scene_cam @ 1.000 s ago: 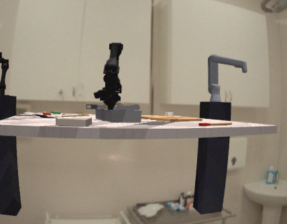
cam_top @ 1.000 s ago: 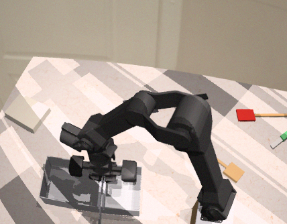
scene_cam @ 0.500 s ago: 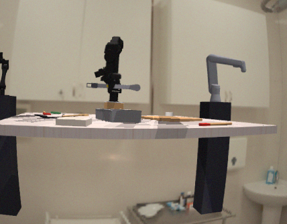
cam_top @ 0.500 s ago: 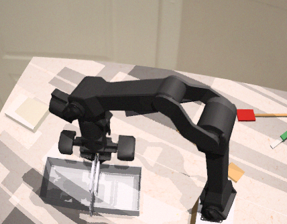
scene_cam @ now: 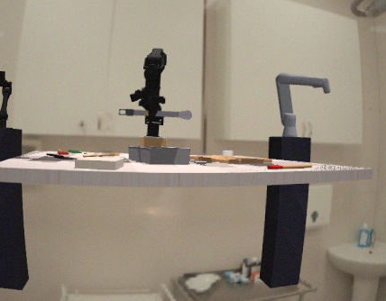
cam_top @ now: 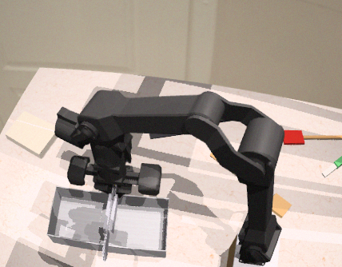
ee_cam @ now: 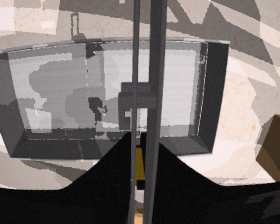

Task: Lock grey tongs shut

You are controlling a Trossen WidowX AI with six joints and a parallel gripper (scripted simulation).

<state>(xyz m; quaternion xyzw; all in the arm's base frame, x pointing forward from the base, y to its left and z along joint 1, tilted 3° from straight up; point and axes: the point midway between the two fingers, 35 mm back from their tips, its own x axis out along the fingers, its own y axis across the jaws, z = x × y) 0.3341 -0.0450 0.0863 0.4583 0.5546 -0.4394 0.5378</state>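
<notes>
- Currently, tongs (cam_top: 107, 225) (scene_cam: 170, 114) (ee_cam: 156, 65) held level above roasting tin (cam_top: 166, 229) (scene_cam: 160, 155) (ee_cam: 220, 95), well clear
- my gripper (cam_top: 113, 190) (scene_cam: 150, 114) (ee_cam: 136, 138) clenched on them
- pale block (cam_top: 31, 134) (scene_cam: 99, 163) on tabletop (cam_top: 192, 237) (scene_cam: 181, 177) nr tin
- wooden board (scene_cam: 231, 159) on tabletop, other side of tin

Pale cabinets (scene_cam: 285, 64) line a beige wall (scene_cam: 127, 231); a white sink (scene_cam: 366, 255) stands beyond the table's (cam_top: 184, 245) (scene_cam: 181, 177) right end, with a metal cart (scene_cam: 233, 292) below its front edge. Bands of light and shadow cross the tabletop.
</notes>
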